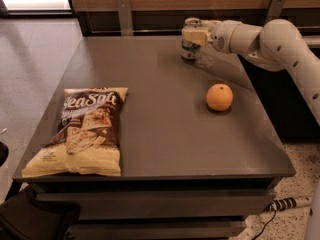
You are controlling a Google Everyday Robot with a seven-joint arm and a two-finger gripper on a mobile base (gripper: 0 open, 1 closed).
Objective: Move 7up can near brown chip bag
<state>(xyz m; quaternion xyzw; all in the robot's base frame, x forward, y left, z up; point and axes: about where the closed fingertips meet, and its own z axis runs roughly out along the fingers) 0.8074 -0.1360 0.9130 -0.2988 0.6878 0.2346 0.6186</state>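
- 7up can (190, 53) is bound for the brown chip bag (80, 129), flat on the counter's (160, 129) near-left corner.
- An orange (219, 97) sits mid-right.
- Far edge: can upright, hand (192, 36) seemingly closed round its sides; light, stiff, slick, dentable.

One arm (280, 41) is seen, entering at the right edge and stretched leftward over the far right part of the tabletop (160, 144). It is clad in pale, rounded shells. A thick segment is raised from the lower right to a bulbous joint. From there a slimmer wrist (227, 34) section is extended almost level toward the left. The pincer (191, 40) is carried at its end, held low near the far edge of the tabletop and pointed leftward and slightly downward.
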